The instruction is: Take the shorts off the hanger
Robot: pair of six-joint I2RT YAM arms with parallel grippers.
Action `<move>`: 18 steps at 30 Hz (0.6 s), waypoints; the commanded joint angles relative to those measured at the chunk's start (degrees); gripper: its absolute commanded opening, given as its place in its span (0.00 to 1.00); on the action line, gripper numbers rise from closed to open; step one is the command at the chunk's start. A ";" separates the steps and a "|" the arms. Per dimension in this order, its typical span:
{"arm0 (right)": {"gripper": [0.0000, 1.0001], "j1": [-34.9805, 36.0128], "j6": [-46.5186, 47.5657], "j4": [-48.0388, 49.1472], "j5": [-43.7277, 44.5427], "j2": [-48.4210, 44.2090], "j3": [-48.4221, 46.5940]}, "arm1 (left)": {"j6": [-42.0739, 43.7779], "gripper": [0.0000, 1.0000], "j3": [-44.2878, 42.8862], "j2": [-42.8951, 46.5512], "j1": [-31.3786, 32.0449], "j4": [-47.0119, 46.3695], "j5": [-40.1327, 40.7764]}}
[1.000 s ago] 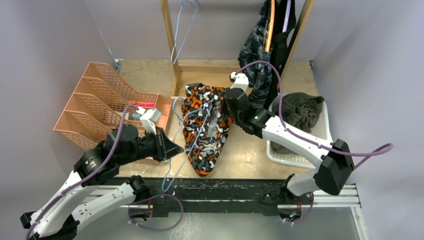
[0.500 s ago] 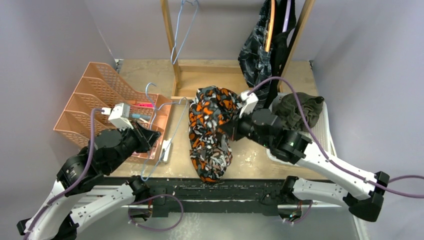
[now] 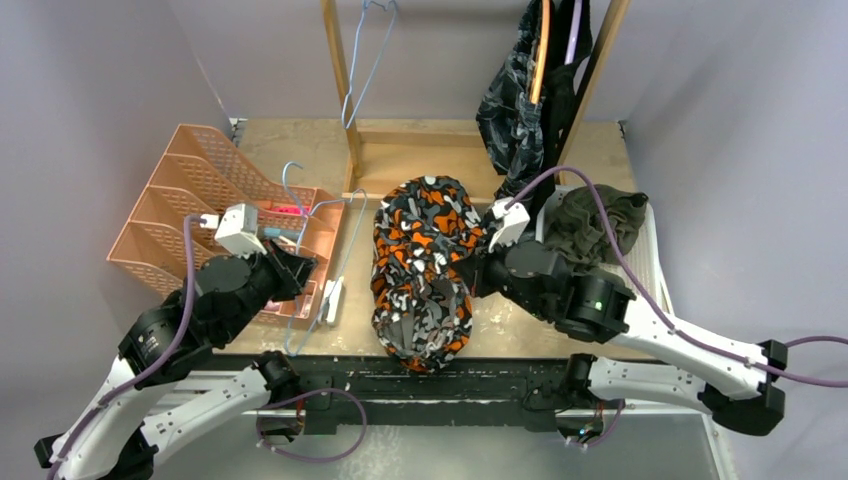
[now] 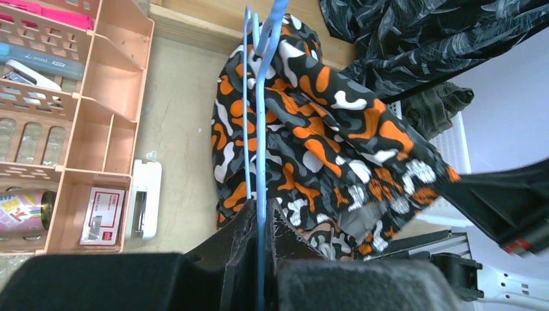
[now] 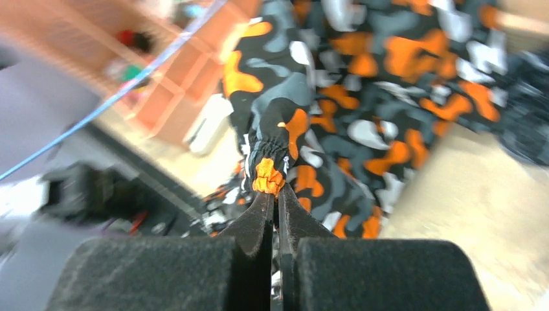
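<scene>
Legible markings, left wrist view only:

1. Pale blue-grey marker (image 4: 39,57), lying in an upper slot of the peach organiser (image 4: 110,71). Small dark print is running along the barrel. One word is reading roughly as "point"; the characters around it are too small to make out.
2. Red-and-white card (image 4: 100,217), sitting in a lower slot. Lines of print are showing, none readable.
3. Multicoloured wrapper (image 4: 16,210), in the slot beside it. Its lettering is showing only as blur.

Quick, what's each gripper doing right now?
Left gripper: shut on the blue hanger.
Right gripper: shut on the orange camouflage shorts.
</scene>
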State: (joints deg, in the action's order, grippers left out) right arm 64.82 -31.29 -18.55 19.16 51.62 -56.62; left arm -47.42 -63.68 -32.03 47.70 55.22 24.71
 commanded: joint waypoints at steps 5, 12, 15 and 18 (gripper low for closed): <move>0.00 -16.45 -5.41 -6.65 13.01 14.52 -3.95 | -0.79 0.00 0.86 -0.37 -0.08 -3.30 -0.69; 0.15 -17.73 0.54 -5.01 8.81 33.42 -13.24 | -1.83 0.00 1.65 -1.68 -0.07 -3.36 -2.22; 0.48 -15.94 0.68 -7.87 10.17 36.91 -17.84 | -3.30 0.00 0.20 -1.35 -0.07 -0.19 1.48; 0.75 -15.86 2.45 -1.45 5.47 34.89 -16.79 | -6.59 0.00 -0.47 0.20 -0.07 4.88 8.69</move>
State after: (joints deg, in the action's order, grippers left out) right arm 48.21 -31.24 -24.16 27.75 90.17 -71.22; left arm -49.82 -62.02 -33.63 47.70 55.99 24.80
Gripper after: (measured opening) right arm 0.595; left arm 0.028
